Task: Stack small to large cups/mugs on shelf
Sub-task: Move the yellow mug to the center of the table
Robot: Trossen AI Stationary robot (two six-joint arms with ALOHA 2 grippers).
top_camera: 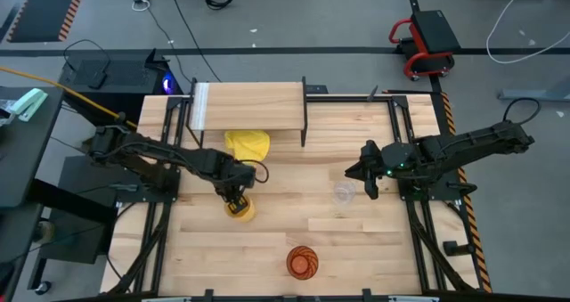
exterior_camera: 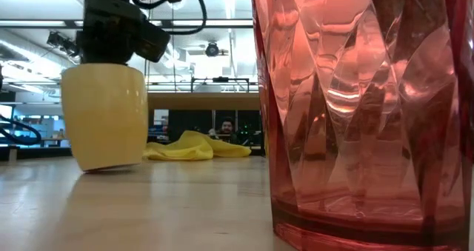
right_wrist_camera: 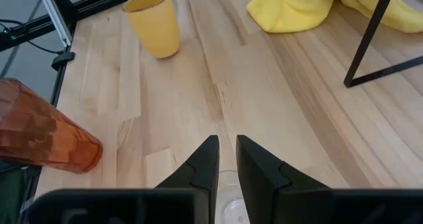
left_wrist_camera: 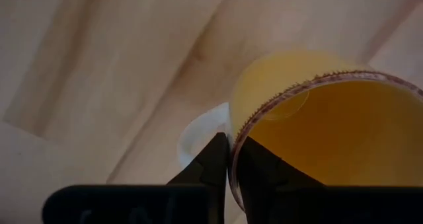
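Observation:
My left gripper (top_camera: pixel 234 198) points down onto the yellow mug (top_camera: pixel 240 210) at the table's middle left and is shut on it. The white handle (left_wrist_camera: pixel 198 128) shows beside the fingers. The tall orange-red tumbler (top_camera: pixel 301 262) stands upright on its base near the table's front edge. The small clear cup (top_camera: pixel 344 193) stands on the table at the right. My right gripper (top_camera: pixel 368 184) hovers just right of and above the cup, its fingers a little apart with nothing between them. The shelf (top_camera: pixel 254 106) stands at the far side on black legs. My left gripper pinches the mug's rim (left_wrist_camera: pixel 235 141) right beside the white handle, one finger (left_wrist_camera: pixel 213 163) outside the wall and the other (left_wrist_camera: pixel 259 166) inside. The fingers come from above, pointing down. The mug (exterior_camera: pixel 104 118) is slightly tilted; whether its base touches the table cannot be told.
A crumpled yellow cloth (top_camera: pixel 247 144) lies on the table just in front of the shelf, partly under it. A black shelf leg (right_wrist_camera: pixel 370 39) stands beside the cloth. Bare tabletop lies between mug, cup and tumbler. People show in the room beyond the table.

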